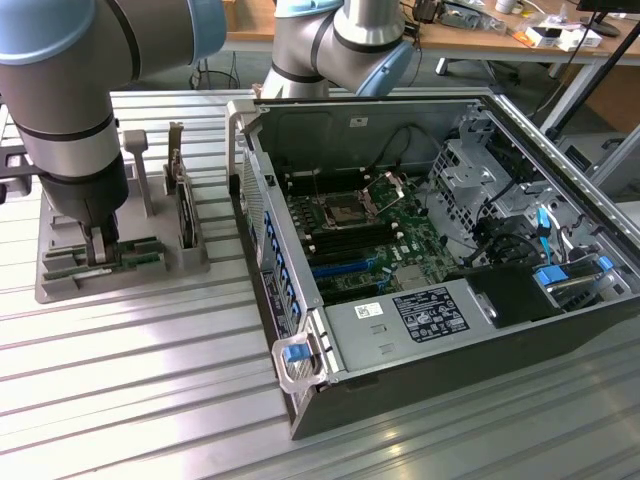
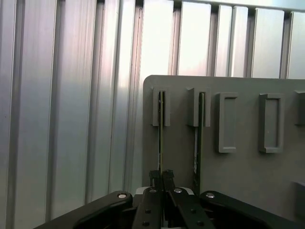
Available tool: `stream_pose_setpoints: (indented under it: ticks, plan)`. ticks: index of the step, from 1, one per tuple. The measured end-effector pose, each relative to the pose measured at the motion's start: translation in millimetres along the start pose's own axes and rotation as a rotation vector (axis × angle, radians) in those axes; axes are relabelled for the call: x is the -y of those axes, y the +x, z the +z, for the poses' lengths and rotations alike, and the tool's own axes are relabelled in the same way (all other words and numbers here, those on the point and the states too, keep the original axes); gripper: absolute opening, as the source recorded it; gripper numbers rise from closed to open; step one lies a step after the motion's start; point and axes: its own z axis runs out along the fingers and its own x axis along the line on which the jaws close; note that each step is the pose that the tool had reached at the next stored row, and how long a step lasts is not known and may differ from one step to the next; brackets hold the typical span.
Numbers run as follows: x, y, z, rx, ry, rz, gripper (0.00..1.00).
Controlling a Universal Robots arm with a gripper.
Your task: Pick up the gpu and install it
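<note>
One RAM module (image 2: 160, 133) is a thin green stick seen edge-on, standing in a slot of the grey holder (image 2: 238, 176). In the wrist view my gripper (image 2: 161, 174) has both fingers pressed against its near end, shut on it. A second green stick (image 2: 196, 143) stands in the neighbouring slot. In the exterior view my gripper (image 1: 97, 250) reaches straight down into the grey holder (image 1: 60, 285) at the exterior view's left, among the green sticks (image 1: 135, 258). The stick still sits in its slot.
A dark upright expansion card (image 1: 185, 205) stands in the holder beside my gripper. The open computer case (image 1: 300, 360) lies at the exterior view's right with its motherboard (image 1: 370, 240) exposed. Everything rests on a ribbed metal table (image 1: 140, 400).
</note>
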Motion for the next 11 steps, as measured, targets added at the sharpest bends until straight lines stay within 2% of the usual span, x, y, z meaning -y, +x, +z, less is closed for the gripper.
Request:
stream_pose_setpoints:
  ticks: [11]
  plan:
    - [-0.4, -0.2, -9.5, -0.0001, -0.0002, 0.000, 0.12]
